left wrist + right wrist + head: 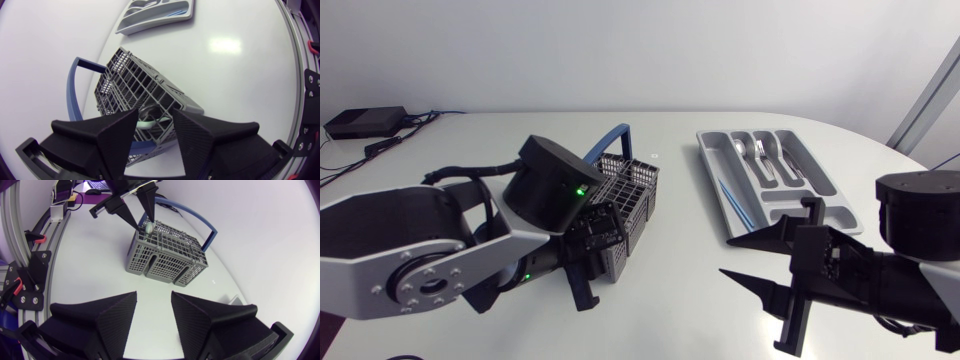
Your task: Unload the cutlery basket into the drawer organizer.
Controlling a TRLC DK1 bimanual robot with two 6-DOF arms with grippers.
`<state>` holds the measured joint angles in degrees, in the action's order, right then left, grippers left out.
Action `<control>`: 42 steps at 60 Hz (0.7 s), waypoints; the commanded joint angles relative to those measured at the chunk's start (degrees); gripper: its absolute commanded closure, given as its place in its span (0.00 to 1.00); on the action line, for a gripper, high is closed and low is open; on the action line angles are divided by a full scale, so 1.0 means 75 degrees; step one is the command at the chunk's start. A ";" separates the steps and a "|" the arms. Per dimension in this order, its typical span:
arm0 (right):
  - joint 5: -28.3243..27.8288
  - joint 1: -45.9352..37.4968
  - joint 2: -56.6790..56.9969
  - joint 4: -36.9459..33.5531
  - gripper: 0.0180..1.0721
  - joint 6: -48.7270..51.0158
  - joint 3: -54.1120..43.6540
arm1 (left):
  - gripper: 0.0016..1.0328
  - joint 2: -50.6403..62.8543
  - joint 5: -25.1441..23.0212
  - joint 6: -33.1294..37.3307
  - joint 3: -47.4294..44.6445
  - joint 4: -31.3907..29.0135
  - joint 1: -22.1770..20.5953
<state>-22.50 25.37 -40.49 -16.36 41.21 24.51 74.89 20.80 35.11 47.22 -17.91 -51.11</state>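
- Closest to the lens: left gripper [155, 114], wedge fingers parted, poised at the top of the cutlery basket [145, 85], a pale rounded utensil end [146, 120] sitting between the tips. No clear contact from both sides, so not counted as gripped.
- Stands near the middle of the table [680, 290]: grey lattice walls, blue hoop handle [71, 95], well apart from the drawer organizer [708, 152] on the right-hand side.
- Already holds spoons [760, 155] and a thin blue piece [735, 200] in separate slots.
- Right gripper [153, 302]: spread wide, empty, hovering above bare table, nearer the organizer than the basket.
- Probably stiff, light and smooth cutlery, so slippery; likely to pivot if pinched on the rounded end alone.
- Better taken just under that end, at the neck, squeezed across the flat faces, then drawn straight up clear of the lattice cells.
- Basket itself looks light; could tip or slide if a piece snags on the way out.
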 commanded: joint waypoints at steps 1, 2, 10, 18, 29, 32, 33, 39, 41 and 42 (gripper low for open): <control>-0.0117 -0.0077 0.0137 -0.0034 0.50 0.0189 -0.0339 | 0.50 -0.0083 -0.0230 0.0205 0.0501 -0.0237 -0.0052; -0.0152 -0.0077 0.0160 -0.0034 0.50 0.0200 -0.0362 | 0.50 -0.0072 -0.0289 0.0193 0.0547 -0.0272 -0.0040; -0.0328 -0.0112 0.0184 0.0107 0.50 0.0200 -0.0538 | 0.50 0.0069 -0.0417 0.0228 0.0958 -0.0741 0.0006; -0.0457 -0.0136 0.0125 0.0177 0.48 0.0306 -0.0538 | 0.50 0.0116 -0.0605 0.0510 0.1204 -0.1303 0.0135; -0.0527 -0.0136 -0.0097 0.0295 0.48 0.0376 -0.0550 | 0.50 -0.0001 -0.0687 0.1377 0.1075 -0.1596 0.0229; -0.0551 -0.0136 -0.0144 0.0330 0.48 0.0376 -0.0550 | 0.50 -0.0072 -0.0769 0.1717 0.1005 -0.1608 0.0229; -0.0551 -0.0148 -0.0144 0.0330 0.48 0.0376 -0.0538 | 0.50 -0.0083 -0.0781 0.1846 0.0981 -0.1596 0.0241; -0.0621 -0.0136 -0.0203 0.0353 0.48 0.0376 -0.0538 | 0.50 -0.0083 -0.1015 0.2385 0.1075 -0.1690 0.0428; -0.0621 -0.0148 -0.0226 0.0353 0.48 0.0376 -0.0538 | 0.50 -0.0036 -0.1144 0.2549 0.1169 -0.1819 0.0522; -0.0633 -0.0148 -0.0226 0.0353 0.48 0.0376 -0.0538 | 0.50 -0.0013 -0.1191 0.2631 0.1227 -0.1877 0.0592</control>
<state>-26.81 24.62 -41.41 -14.37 43.18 21.89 74.94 13.23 49.69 55.00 -30.28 -48.58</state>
